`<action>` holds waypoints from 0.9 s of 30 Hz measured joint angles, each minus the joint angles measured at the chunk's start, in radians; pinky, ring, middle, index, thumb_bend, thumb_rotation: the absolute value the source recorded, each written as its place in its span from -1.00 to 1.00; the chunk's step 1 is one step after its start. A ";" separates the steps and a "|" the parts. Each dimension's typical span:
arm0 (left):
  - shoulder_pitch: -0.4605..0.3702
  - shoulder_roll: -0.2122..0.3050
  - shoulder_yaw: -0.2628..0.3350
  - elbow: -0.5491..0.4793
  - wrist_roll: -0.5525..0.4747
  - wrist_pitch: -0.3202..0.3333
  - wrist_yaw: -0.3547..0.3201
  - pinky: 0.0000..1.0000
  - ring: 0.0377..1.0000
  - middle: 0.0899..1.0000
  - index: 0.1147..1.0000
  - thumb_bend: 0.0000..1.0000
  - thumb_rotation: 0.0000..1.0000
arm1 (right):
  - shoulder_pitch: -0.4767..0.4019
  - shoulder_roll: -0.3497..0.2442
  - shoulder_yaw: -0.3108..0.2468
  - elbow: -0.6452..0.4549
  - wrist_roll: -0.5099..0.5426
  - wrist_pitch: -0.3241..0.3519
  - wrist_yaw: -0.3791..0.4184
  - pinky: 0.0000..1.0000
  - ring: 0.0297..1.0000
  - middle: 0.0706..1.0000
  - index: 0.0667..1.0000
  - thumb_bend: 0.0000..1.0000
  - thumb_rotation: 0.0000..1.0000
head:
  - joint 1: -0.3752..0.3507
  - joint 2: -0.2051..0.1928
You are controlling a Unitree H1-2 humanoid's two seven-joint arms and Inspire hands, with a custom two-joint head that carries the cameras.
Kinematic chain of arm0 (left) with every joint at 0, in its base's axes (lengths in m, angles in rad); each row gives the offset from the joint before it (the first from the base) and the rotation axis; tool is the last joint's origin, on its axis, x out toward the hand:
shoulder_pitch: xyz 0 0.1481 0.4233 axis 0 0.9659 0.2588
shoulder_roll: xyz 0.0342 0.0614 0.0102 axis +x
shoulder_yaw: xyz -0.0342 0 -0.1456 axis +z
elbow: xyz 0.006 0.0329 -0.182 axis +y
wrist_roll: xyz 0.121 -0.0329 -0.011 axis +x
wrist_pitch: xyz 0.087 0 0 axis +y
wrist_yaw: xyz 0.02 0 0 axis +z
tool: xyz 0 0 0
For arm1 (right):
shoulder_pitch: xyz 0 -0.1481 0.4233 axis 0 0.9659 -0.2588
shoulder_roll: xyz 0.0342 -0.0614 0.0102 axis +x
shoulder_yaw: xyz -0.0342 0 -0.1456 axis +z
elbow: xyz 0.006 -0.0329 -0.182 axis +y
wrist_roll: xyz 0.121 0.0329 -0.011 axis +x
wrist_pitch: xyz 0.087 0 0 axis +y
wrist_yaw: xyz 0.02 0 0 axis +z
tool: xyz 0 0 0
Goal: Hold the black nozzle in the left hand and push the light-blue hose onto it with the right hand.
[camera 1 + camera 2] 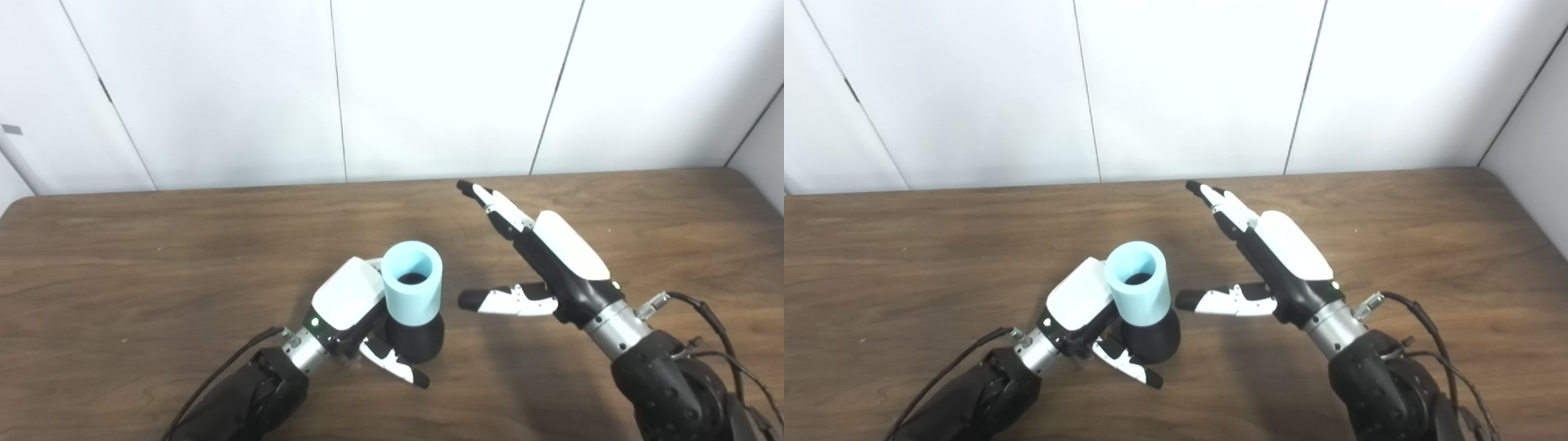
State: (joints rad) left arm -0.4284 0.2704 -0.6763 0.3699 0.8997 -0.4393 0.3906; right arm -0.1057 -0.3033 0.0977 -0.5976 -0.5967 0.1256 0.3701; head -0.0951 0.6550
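Left hand (346, 306) fingers hidden behind hose (412, 282); grip apparently on nozzle (415, 340).

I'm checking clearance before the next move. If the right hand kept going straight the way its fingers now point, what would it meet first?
Probably nothing nearby. The right hand is open, its fingers aimed up-left toward the table's far edge and the white wall. The light-blue hose lies off that line, though depth is uncertain.

The light-blue hose (411, 283) is hiding the left hand (350, 306) fingers behind it and is covering the black nozzle (415, 344) top.
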 measured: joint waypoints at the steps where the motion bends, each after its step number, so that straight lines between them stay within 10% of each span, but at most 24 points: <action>1: 0.000 0.000 0.000 0.000 0.000 0.000 0.000 0.20 -0.13 -0.17 -0.10 0.01 -1.00 | 0.000 -0.001 0.004 -0.007 -0.008 -0.005 0.001 0.98 1.00 0.98 0.97 0.78 0.79 | -0.002 0.000; 27: -0.001 -0.004 0.001 0.003 0.000 0.000 0.000 0.10 -0.14 -0.21 -0.08 0.00 -1.00 | -0.072 -0.031 0.098 -0.200 -0.162 -0.054 0.219 0.73 0.98 0.81 0.73 0.89 0.56 | -0.005 -0.002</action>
State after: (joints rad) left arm -0.4292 0.2668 -0.6753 0.3729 0.8999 -0.4394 0.3907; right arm -0.1780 -0.3347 0.1953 -0.7976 -0.7588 0.0712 0.5888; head -0.0997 0.6535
